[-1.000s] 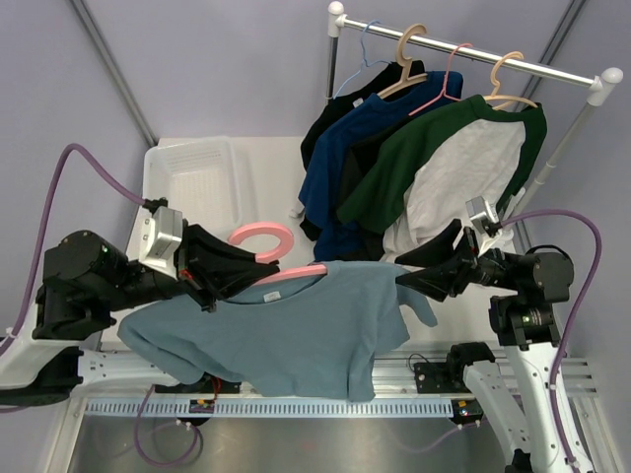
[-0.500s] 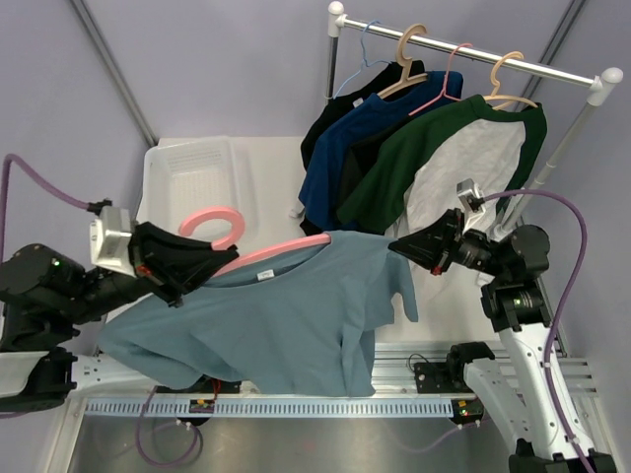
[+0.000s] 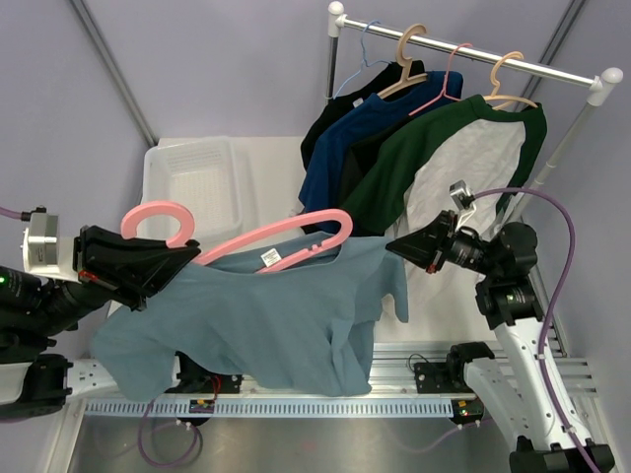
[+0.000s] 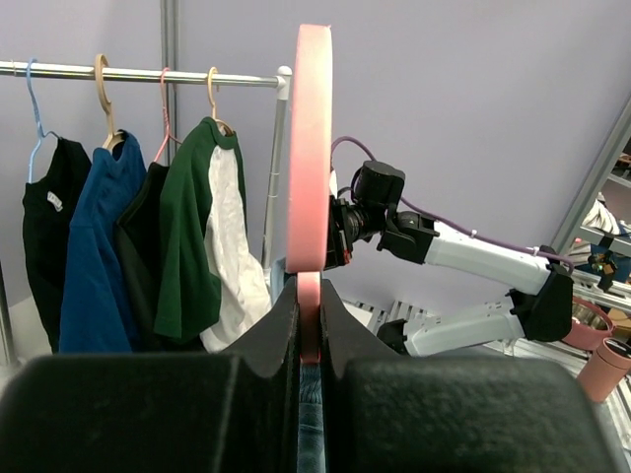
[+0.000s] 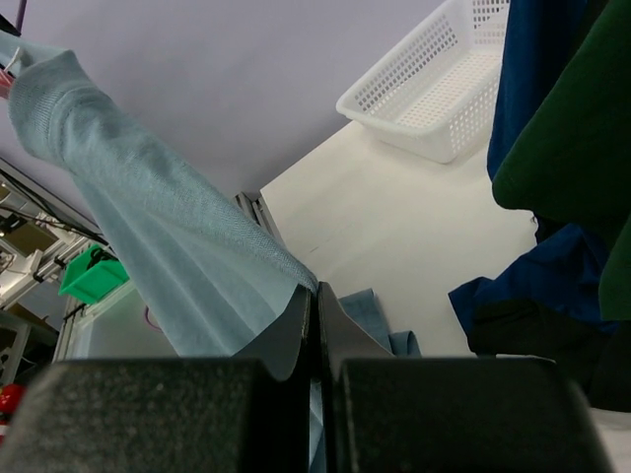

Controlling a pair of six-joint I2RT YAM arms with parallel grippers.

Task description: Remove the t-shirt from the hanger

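Note:
A blue-grey t-shirt hangs from a pink hanger over the table's near edge. My left gripper is shut on the hanger near its hook, and the left wrist view shows the pink bar clamped between the fingers with blue cloth below. The hanger's right end sticks out bare above the shirt's shoulder. My right gripper is shut on the shirt's right shoulder. In the right wrist view the fabric stretches away from the closed tips.
A white basket sits at the table's back left. Behind, a clothes rail carries several hung garments, close to the right arm. The white table shows beneath the shirt's right side.
The right gripper has closed on the shirt's shoulder. The left arm pulled the hanger left and up, so the hanger's right end slid out of the shirt.

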